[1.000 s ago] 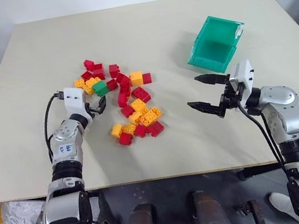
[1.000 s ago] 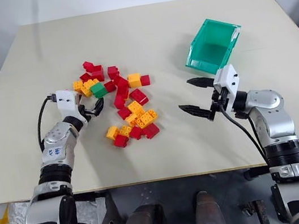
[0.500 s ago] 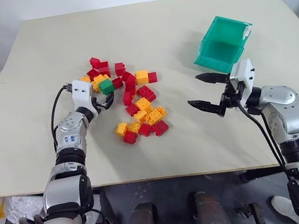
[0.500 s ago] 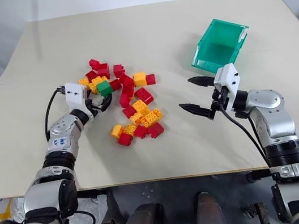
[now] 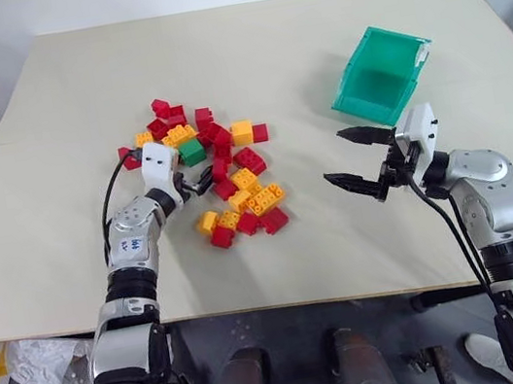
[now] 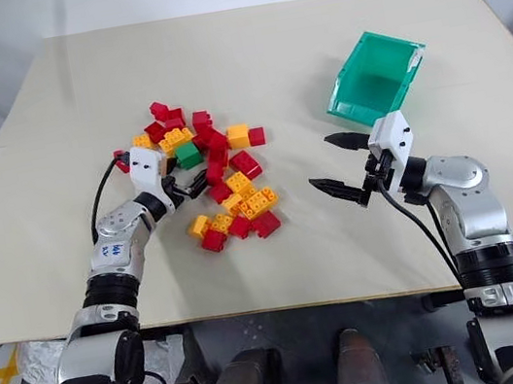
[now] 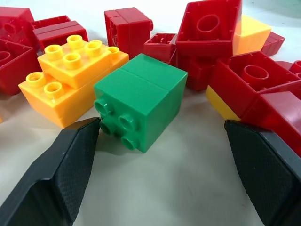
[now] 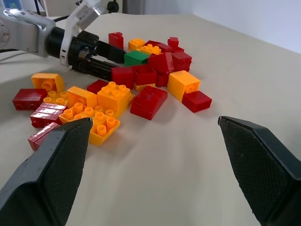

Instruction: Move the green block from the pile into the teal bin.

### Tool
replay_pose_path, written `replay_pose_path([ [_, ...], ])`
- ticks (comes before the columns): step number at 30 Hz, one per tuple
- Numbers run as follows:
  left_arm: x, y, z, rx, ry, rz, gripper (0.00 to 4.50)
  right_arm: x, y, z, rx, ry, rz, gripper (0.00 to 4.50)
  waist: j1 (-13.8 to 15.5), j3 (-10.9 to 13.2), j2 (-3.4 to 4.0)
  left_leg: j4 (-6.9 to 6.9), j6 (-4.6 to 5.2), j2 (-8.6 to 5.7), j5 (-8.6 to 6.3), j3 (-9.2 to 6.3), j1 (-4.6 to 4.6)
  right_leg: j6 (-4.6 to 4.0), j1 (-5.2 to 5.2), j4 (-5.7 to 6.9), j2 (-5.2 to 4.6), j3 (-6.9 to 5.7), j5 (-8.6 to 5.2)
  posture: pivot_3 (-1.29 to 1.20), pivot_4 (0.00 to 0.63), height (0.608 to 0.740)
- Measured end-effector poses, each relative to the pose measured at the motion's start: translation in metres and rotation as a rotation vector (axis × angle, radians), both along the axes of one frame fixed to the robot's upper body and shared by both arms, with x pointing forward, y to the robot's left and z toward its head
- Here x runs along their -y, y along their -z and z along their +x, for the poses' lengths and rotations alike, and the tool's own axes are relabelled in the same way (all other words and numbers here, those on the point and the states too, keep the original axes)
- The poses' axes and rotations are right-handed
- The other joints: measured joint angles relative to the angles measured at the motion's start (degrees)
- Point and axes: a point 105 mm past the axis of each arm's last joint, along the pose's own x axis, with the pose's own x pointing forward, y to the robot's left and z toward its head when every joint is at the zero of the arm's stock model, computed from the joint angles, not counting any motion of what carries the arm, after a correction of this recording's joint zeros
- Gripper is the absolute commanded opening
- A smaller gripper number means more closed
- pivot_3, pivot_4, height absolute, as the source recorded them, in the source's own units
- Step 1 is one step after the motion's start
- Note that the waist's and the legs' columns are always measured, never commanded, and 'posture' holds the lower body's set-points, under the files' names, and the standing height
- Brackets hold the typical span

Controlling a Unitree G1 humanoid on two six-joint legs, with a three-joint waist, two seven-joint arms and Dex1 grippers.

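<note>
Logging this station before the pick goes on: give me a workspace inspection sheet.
Surface: beige table, seam near its left edge.
Job's things: green block on its side in the pile's left part; teal bin far right.
Clutter: red and yellow bricks around the green one.
Grippers: left tool open, straddling the green block, not touching; right tool open above bare table.
Cables: black cable along left forearm.
Surroundings: white wall.

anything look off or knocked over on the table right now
Nothing is damaged. The pile is a loose jumble, with several red and yellow bricks tipped over, hollow undersides showing. The green block lies on its side, studs facing the open left gripper. The teal bin sits askew, apart from the pile, near the open right gripper.
</note>
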Motion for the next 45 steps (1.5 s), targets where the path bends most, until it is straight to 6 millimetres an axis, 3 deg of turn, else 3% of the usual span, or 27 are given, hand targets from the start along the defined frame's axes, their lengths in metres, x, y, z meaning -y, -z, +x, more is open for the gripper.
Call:
replay_pose_path([
  [6, -0.001, 0.000, 0.009, -0.002, -0.032, -0.008, 4.47, 0.000, -0.002, 0.001, 0.007, 0.004, 0.002, 4.50, -0.17, 0.00, 0.01, 0.04, -0.03, 0.01, 0.06, 0.02, 0.08, -0.05, 0.02, 0.06, 0.00, 0.03, 0.04, 0.00, 0.150, 0.740],
  [16, -0.010, -0.002, 0.002, 0.003, 0.018, -0.048, 1.50, 0.001, -0.001, 0.001, 0.016, 0.021, 0.006, 4.50, -0.80, 0.00, 0.00, -0.04, -0.01, 0.06, 0.05, 0.05, 0.05, -0.06, -0.01, 0.19, 0.02, 0.03, 0.07, 0.00, 0.150, 0.740],
  [20, -0.020, -0.004, -0.014, 0.018, 0.088, -0.047, 1.45, 0.005, 0.000, -0.001, 0.013, 0.034, 0.007, 4.50, -2.09, 0.00, 0.00, -0.20, 0.01, 0.20, -0.01, 0.16, -0.01, -0.06, -0.16, 0.04, 0.01, 0.03, 0.07, 0.00, 0.150, 0.740],
  [25, -0.015, -0.015, -0.048, 0.025, 0.285, -0.050, 1.45, 0.011, -0.003, -0.002, 0.014, 0.046, -0.002, 4.50, -3.00, 0.03, -0.04, -0.21, -0.02, 0.42, -0.05, 0.15, -0.16, -0.06, -0.27, -0.06, 0.06, 0.00, 0.06, 0.00, 0.150, 0.740],
  [29, 0.013, -0.058, -0.065, 0.099, 0.480, -0.009, 1.45, 0.023, -0.007, -0.006, 0.011, 0.057, -0.022, 4.50, -2.26, 0.03, -0.04, -0.10, 0.02, 0.39, -0.06, 0.11, -0.16, -0.03, -0.13, -0.14, 0.03, 0.00, 0.08, 0.00, 0.150, 0.740],
  [32, 0.037, -0.070, -0.069, 0.110, 0.591, 0.031, 1.45, 0.024, -0.007, -0.009, 0.010, 0.052, -0.032, 4.50, -1.93, 0.03, -0.04, -0.09, 0.05, 0.34, -0.08, 0.15, -0.14, 0.00, -0.11, -0.17, 0.04, 0.03, 0.11, 0.00, 0.150, 0.740],
  [35, 0.053, -0.067, -0.070, 0.089, 0.659, 0.051, 1.45, 0.028, -0.006, -0.011, 0.004, 0.063, -0.034, 4.50, -1.91, 0.03, -0.04, -0.14, 0.06, 0.31, -0.08, 0.16, -0.15, 0.00, -0.15, -0.19, 0.07, 0.03, 0.10, 0.00, 0.150, 0.740],
  [37, 0.090, -0.064, -0.069, 0.069, 0.793, 0.092, 1.45, 0.037, -0.005, -0.014, 0.002, 0.101, -0.040, 4.50, -1.18, 0.04, -0.05, -0.04, 0.06, 0.16, -0.08, 0.22, -0.27, 0.02, -0.11, -0.27, 0.09, -0.13, 0.11, 0.00, 0.150, 0.740],
  [40, 0.134, -0.055, -0.076, 0.070, 0.958, 0.155, 1.45, 0.037, -0.007, -0.019, 0.016, 0.103, -0.047, 4.50, -1.05, 0.03, -0.05, -0.05, 0.18, 0.12, -0.14, 0.30, -0.28, 0.14, -0.06, -0.49, 0.09, -0.04, 0.19, 0.00, 0.150, 0.740],
  [45, 0.149, -0.023, -0.072, -0.004, 1.010, 0.220, 1.45, 0.051, -0.001, -0.029, -0.008, 0.163, -0.067, 4.50, -1.96, 0.04, -0.06, -0.18, 0.20, 0.20, -0.15, 0.41, -0.28, 0.13, -0.14, -0.57, 0.14, -0.04, 0.21, 0.00, 0.150, 0.740],
])
